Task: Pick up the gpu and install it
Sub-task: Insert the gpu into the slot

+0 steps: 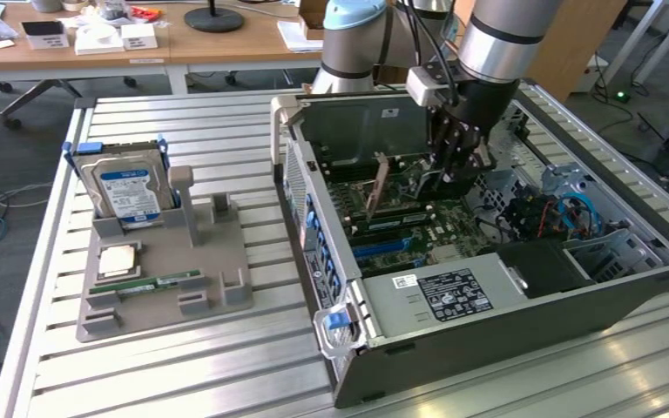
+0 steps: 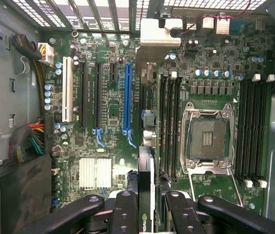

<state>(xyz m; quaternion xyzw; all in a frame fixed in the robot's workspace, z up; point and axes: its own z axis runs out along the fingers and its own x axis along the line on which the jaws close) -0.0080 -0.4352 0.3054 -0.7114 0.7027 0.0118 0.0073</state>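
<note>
Wrist view: gpu (image 2: 146,187) between jaws

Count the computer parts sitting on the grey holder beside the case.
3: a hard drive standing upright at the far end, a processor lying flat before it, a RAM stick lying nearer the camera. None seems hidden.

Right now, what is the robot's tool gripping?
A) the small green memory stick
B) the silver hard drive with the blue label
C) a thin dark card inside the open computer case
C: the tool is closed on the thin gpu above the motherboard, while the hard drive stands in the grey tray.
</note>
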